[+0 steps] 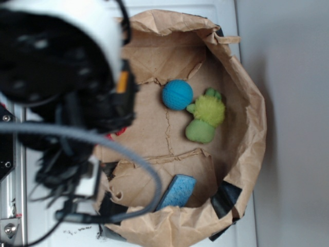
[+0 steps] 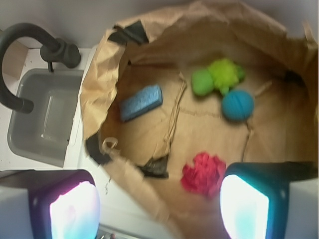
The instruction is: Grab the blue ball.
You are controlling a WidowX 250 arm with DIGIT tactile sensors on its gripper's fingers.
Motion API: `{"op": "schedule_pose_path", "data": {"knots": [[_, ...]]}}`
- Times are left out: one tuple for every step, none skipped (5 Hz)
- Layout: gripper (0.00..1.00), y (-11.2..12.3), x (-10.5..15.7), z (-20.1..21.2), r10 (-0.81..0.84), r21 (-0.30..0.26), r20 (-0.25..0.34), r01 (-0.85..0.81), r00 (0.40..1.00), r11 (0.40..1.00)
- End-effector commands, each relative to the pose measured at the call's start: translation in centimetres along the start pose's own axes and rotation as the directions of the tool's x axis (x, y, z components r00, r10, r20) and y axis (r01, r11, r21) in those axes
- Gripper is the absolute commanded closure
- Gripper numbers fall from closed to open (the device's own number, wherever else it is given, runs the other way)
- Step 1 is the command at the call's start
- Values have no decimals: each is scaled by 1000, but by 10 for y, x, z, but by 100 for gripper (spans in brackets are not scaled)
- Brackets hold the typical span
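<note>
The blue ball (image 1: pixel 177 94) is small, round, teal and faintly ribbed, lying on the paper bag (image 1: pixel 247 128) floor, touching the green plush toy (image 1: pixel 205 118). The gripper (image 2: pixel 159 206) hangs above with fingers (image 2: pixel 244 206) spread wide, holding nothing.

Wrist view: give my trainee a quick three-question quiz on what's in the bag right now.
1. True or false: the blue ball touches the green plush toy.
2. Which item lies nearest the tool? A) blue sponge B) red toy C) blue ball
3. Is the tool holding anything?

Key: 1 true. 2 B. 3 No; its fingers stand apart above the paper bag, empty.
</note>
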State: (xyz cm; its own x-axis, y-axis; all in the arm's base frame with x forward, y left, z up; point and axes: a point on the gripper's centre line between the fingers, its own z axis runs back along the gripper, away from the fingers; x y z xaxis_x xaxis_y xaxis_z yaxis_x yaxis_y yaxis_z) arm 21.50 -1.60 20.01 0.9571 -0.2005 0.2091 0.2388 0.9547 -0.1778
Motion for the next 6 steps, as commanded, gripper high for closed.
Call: {"op": "schedule_pose_path", "data": {"knots": [[0, 39, 34, -45, -58, 108, 39, 54, 998, 993], [0, 39, 34, -45, -58, 108, 39, 54, 998, 993], [0, 39, 34, -45, -58, 108, 39, 54, 998, 993], [0, 39, 34, -45, -58, 108, 39, 54, 998, 993], [0, 39, 34, -45, -58, 108, 39, 54, 998, 993], [0, 58, 38, -79, -86, 162, 38, 78, 996, 984]]}}
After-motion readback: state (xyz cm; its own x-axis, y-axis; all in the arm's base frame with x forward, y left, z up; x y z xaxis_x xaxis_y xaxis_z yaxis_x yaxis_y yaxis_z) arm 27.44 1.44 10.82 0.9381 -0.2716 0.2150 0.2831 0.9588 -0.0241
